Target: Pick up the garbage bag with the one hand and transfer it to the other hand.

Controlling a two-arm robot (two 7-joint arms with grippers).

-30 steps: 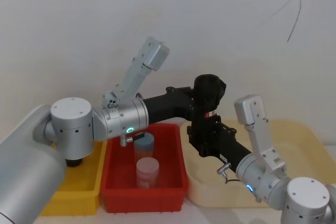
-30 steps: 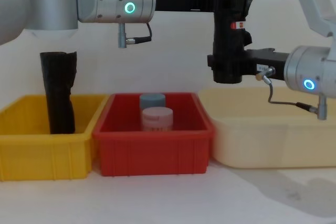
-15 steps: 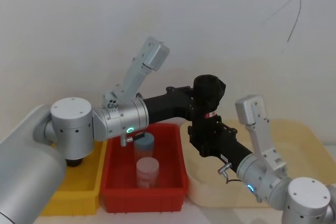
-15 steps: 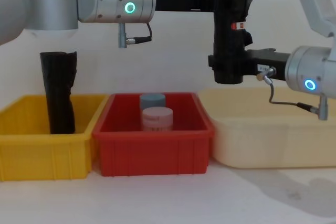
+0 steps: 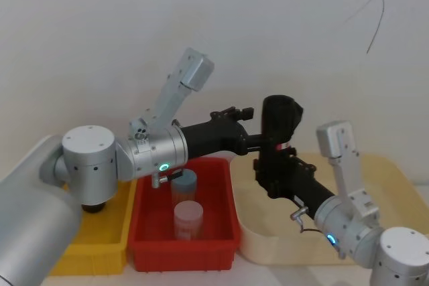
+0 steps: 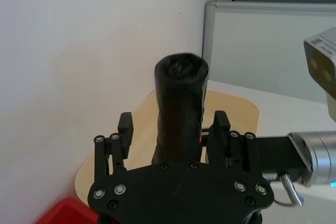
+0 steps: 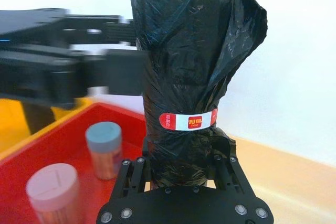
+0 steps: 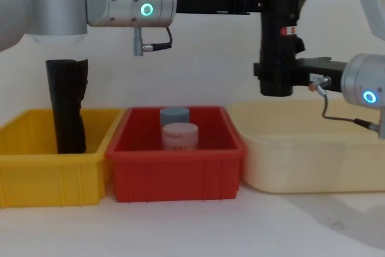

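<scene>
Shifted toward the robot's right since half a second ago, the tall black plastic garbage bag roll with the red-and-white label [image 8: 278, 34] now hangs upright in the air over the left end of the shallow cream tray [image 8: 313, 167], no longer above the seam with the red plastic bin [image 8: 174, 182].

Along the wall, the bins sit in a row. A yellow plastic bin [image 8: 42, 179] holds a second, unlabelled black roll [image 8: 67, 106] standing on end. The red bin holds a pink-lidded jar [image 8: 179, 136] and a blue-grey-lidded jar [image 8: 174, 114] behind it.

Above the tray, the right gripper [image 7: 181, 153], on the blue-ringed arm, is clamped round the roll's lower part, just under the label. That low grip probably left the upper half free for the other arm during the exchange. Its forearm comes in level from the right.

Higher up, the left gripper [image 6: 172, 123], on the green-ringed arm, has let go. Its fingers [image 6: 124, 125] stand spread on either side of the roll's upper half, apart from the plastic. That forearm lies level across the red bin, wrist straight, so the handover looks done and a straight pull-back would clear it.
</scene>
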